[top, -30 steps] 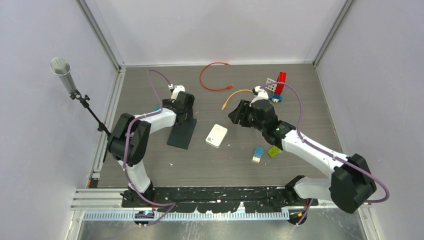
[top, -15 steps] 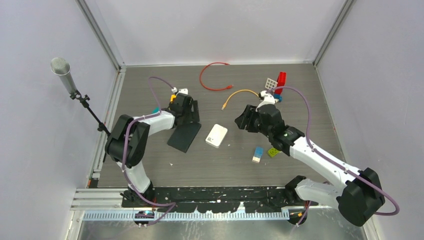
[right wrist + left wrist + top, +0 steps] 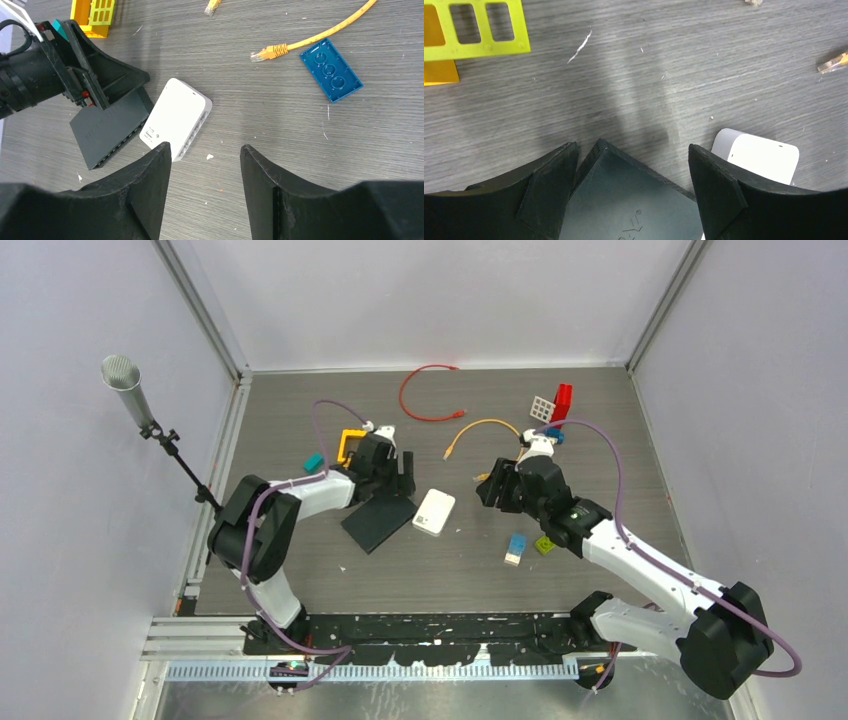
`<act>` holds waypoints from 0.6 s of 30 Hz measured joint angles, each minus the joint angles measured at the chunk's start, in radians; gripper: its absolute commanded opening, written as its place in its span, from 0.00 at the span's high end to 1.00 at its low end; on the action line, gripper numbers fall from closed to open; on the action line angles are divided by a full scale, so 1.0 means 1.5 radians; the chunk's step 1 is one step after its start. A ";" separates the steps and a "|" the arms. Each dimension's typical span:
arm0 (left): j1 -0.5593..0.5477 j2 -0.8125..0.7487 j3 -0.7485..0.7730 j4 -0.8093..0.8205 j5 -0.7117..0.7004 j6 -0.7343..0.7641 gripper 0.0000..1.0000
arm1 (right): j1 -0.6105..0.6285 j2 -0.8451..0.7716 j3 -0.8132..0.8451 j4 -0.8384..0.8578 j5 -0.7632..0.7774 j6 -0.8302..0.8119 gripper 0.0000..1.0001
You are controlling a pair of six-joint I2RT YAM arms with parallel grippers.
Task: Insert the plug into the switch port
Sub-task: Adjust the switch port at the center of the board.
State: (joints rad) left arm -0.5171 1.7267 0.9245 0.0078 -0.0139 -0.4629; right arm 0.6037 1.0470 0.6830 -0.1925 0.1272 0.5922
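The black switch (image 3: 380, 522) lies flat on the table, turned diagonally beside a white box (image 3: 433, 511). My left gripper (image 3: 400, 472) is open over its far corner; in the left wrist view the switch (image 3: 634, 200) fills the gap between the fingers of that gripper (image 3: 633, 147). The yellow cable's plug (image 3: 449, 453) lies loose on the table and shows in the right wrist view (image 3: 260, 54). My right gripper (image 3: 488, 485) is open and empty, hovering right of the white box (image 3: 175, 117); its fingertips (image 3: 205, 147) stand apart over bare table.
A red cable (image 3: 425, 395) lies at the back. A yellow frame (image 3: 352, 445) and a teal block (image 3: 314, 461) sit left of the left gripper. A blue plate (image 3: 330, 70), a blue-white block (image 3: 516, 547), a green brick (image 3: 547, 543) and a red block (image 3: 563, 400) are on the right.
My left gripper has moved right and nearer, taking the switch's far end with it, so the switch has turned and shifted toward the white box. My right gripper has drawn back slightly right and nearer.
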 measured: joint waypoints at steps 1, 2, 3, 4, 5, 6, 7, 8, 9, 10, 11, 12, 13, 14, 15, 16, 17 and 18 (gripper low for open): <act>-0.001 -0.004 -0.002 -0.004 -0.001 0.002 0.17 | 0.000 0.000 0.000 0.000 0.002 0.000 0.42; -0.001 -0.008 -0.004 -0.009 -0.003 0.002 0.16 | 0.000 0.000 0.000 0.000 0.004 0.000 0.42; -0.001 -0.014 -0.006 -0.019 -0.010 0.003 0.16 | 0.000 0.000 -0.001 -0.001 0.005 -0.001 0.41; -0.001 -0.022 -0.008 -0.027 -0.017 0.004 0.16 | 0.000 0.000 -0.001 -0.003 0.007 -0.001 0.40; -0.002 -0.034 -0.009 -0.039 -0.028 0.007 0.15 | 0.000 0.000 -0.001 -0.003 0.010 -0.001 0.39; -0.002 -0.045 -0.009 -0.044 -0.039 0.009 0.15 | 0.000 0.001 -0.002 -0.003 0.013 -0.001 0.38; -0.002 -0.058 -0.009 -0.049 -0.055 0.013 0.15 | 0.000 0.002 -0.002 -0.003 0.016 -0.002 0.36; -0.002 -0.073 -0.009 -0.054 -0.072 0.017 0.15 | 0.000 0.005 -0.002 -0.002 0.019 -0.003 0.35; -0.002 -0.095 -0.009 -0.059 -0.101 0.020 0.15 | 0.000 0.011 -0.002 0.001 0.022 -0.006 0.35; -0.002 -0.102 -0.009 -0.059 -0.110 0.020 0.15 | 0.000 0.018 -0.002 0.004 0.023 -0.007 0.35; -0.002 -0.117 -0.009 -0.061 -0.131 0.022 0.15 | 0.000 0.032 -0.002 0.009 0.025 -0.008 0.35; -0.002 -0.131 -0.009 -0.061 -0.151 0.024 0.15 | 0.000 0.047 0.000 0.011 0.027 -0.009 0.35; -0.002 -0.144 -0.009 -0.062 -0.169 0.026 0.16 | 0.000 0.068 0.007 0.009 0.028 -0.008 0.35; -0.002 -0.161 -0.012 -0.059 -0.189 0.029 0.16 | 0.000 0.098 0.018 0.008 0.029 -0.008 0.36; -0.002 -0.176 -0.017 -0.057 -0.202 0.030 0.16 | 0.000 0.119 0.026 0.009 0.029 -0.008 0.36; -0.002 -0.195 -0.030 -0.048 -0.215 0.031 0.17 | 0.000 0.149 0.042 0.007 0.030 -0.008 0.36; -0.002 -0.218 -0.050 -0.037 -0.226 0.032 0.17 | -0.001 0.177 0.058 0.008 0.029 -0.008 0.36; -0.002 -0.238 -0.071 -0.030 -0.235 0.032 0.17 | -0.001 0.207 0.078 0.008 0.031 -0.007 0.36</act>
State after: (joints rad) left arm -0.5198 1.3701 0.8177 -0.0376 -0.3668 -0.4156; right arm 0.6029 1.3567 0.7998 -0.1806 0.1738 0.5816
